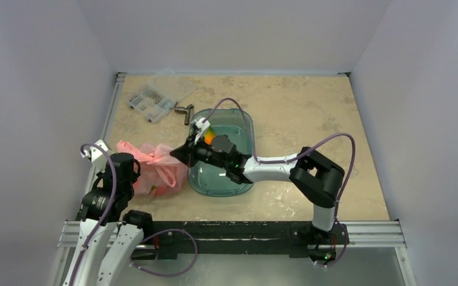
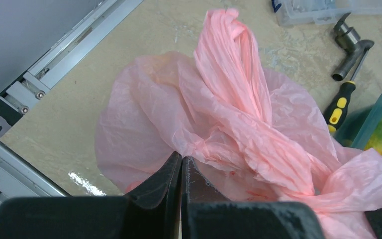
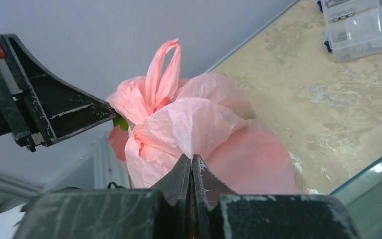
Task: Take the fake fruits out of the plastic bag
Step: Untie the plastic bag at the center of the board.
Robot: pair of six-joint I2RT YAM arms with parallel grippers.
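Observation:
The pink plastic bag [image 1: 155, 168] lies crumpled at the table's left, its handles twisted together [image 2: 234, 74]. My left gripper [image 2: 181, 158] is shut on a fold of its film at the near side. From the tub's side my right gripper [image 3: 191, 158] is also shut, pinching a fold of the bag [image 3: 204, 124]. In the top view the right gripper [image 1: 179, 156] meets the bag's right edge and the left gripper [image 1: 130, 174] its left edge. The fake fruits are hidden inside; only a reddish glow [image 3: 117, 142] and a green sliver [image 3: 120, 122] show through.
A teal see-through tub [image 1: 241, 128] stands right of the bag with a green-orange mango-like fruit [image 1: 209, 136] in it. A clear parts box [image 1: 155, 98] sits at the back left. A metal tool [image 2: 350, 47] and a yellow-black screwdriver [image 2: 339, 107] lie between them.

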